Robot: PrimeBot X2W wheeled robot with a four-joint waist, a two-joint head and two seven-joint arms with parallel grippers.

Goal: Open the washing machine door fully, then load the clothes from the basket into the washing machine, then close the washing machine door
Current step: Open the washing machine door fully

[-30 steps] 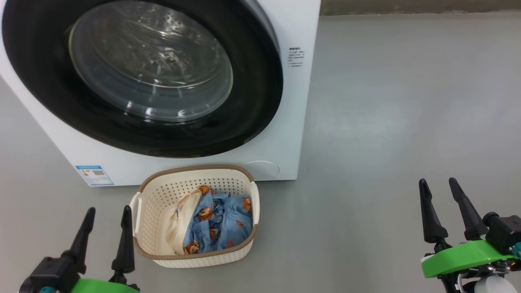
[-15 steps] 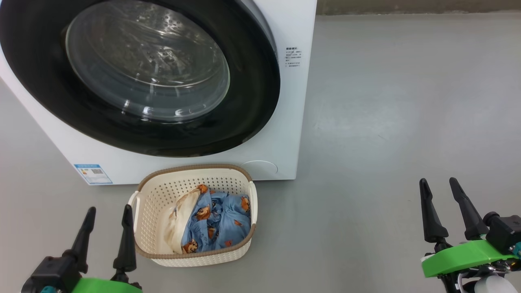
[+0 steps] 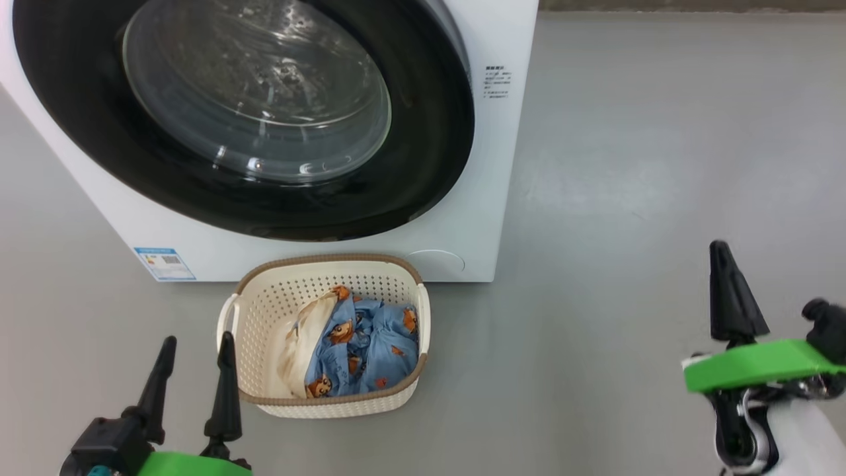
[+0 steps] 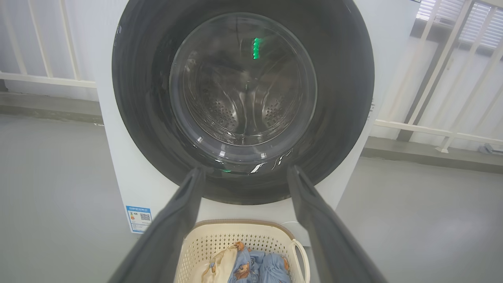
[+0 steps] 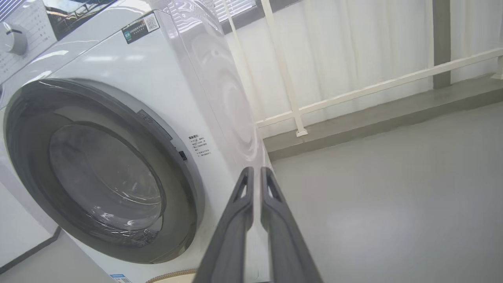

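Note:
The white washing machine [image 3: 505,172] stands ahead with the washing machine door [image 3: 433,132] shut flat against its front, black rim around a clear glass bowl. Below it on the floor sits the basket [image 3: 330,260], holding the clothes [image 3: 370,347]: blue bear-print fabric and a cream piece. My left gripper [image 3: 197,338] is open just left of the basket, with nothing between its fingers. In the left wrist view this gripper [image 4: 246,169] points at the door [image 4: 342,98] above the basket [image 4: 243,237]. My right gripper [image 3: 720,251] is shut on nothing, far right of the machine. Its fingers [image 5: 257,171] lie close together.
Grey floor [image 3: 628,165] stretches open to the right of the machine. A white railing [image 5: 353,92] and pale curtains run behind it above a low ledge [image 5: 385,112]. A blue-white label [image 3: 165,263] sits low on the machine's front.
My right gripper has gone from open to shut and risen a little in the head view. The head camera has shifted slightly. The left gripper stays open.

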